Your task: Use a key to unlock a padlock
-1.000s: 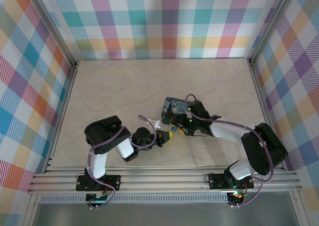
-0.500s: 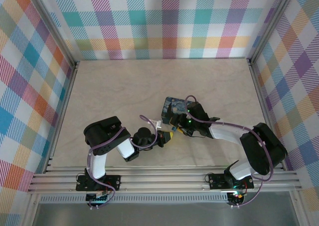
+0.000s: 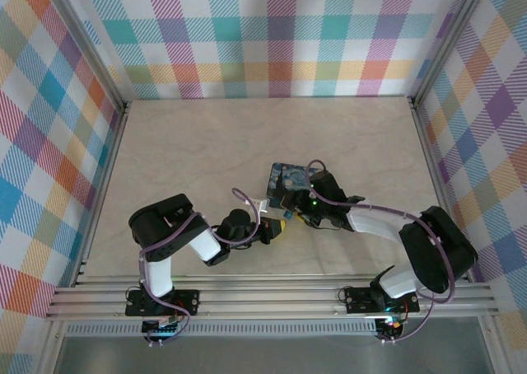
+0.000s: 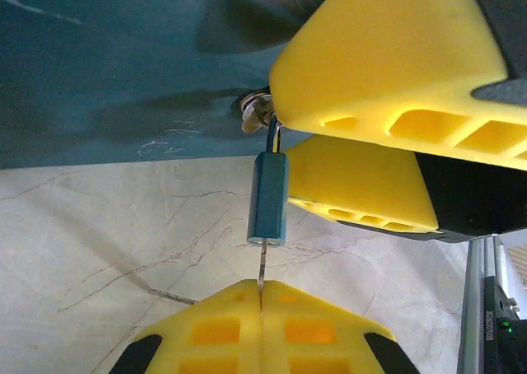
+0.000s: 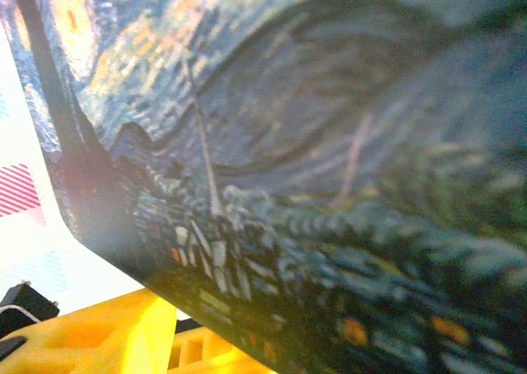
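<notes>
Just past left tool's [image 4: 260,298] key [image 4: 261,272]: padlock [image 4: 268,197]

— What are you looking like today?
— I'm wearing white shells over black joints on my left arm [image 3: 165,222] and right arm [image 3: 379,220]. Purple cables [image 3: 243,199] are looping along them, and my fingers [image 4: 212,334] are showing yellow and slotted.
</notes>
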